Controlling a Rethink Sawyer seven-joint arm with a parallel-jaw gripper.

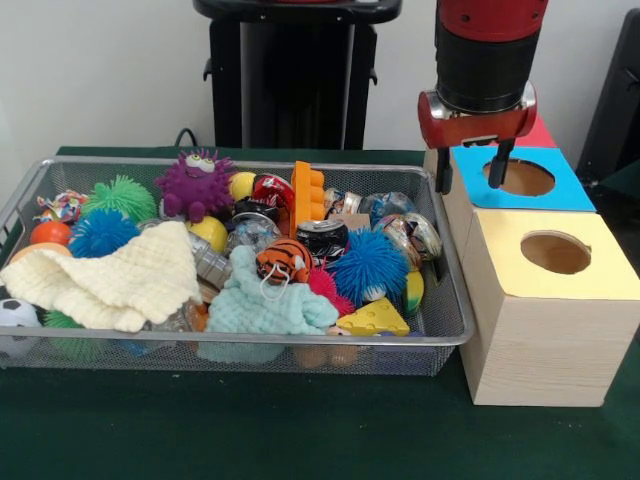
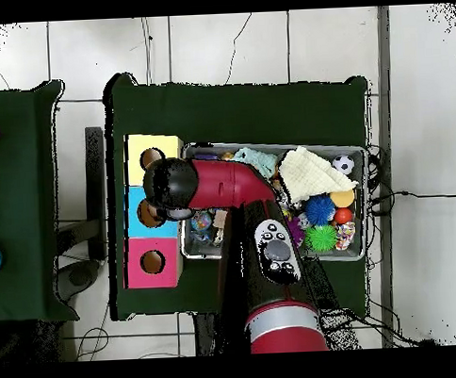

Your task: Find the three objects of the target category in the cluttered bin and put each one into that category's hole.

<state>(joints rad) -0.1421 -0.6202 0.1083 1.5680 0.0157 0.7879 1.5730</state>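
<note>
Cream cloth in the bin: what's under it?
The cream cloth drapes over the left side of the bin. A green spiky ball pokes out below its front edge, and a soccer ball sits beside it. Anything beneath its middle is hidden.

Front view: low, close, level across table (image 1: 250, 440), facing bin (image 1: 450, 330) and boxes (image 1: 545, 330). Overhead view: high, straight down, whole table (image 2: 238, 106) plus floor (image 2: 75, 52). Shared: bin (image 2: 359, 252), boxes (image 2: 134, 210), arm (image 2: 231, 182).

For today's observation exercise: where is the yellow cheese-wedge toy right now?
In the front view, the cheese-wedge toy lies in the wire bin's near right corner, just below the blue spiky ball and right of the mint green cloth.
</note>
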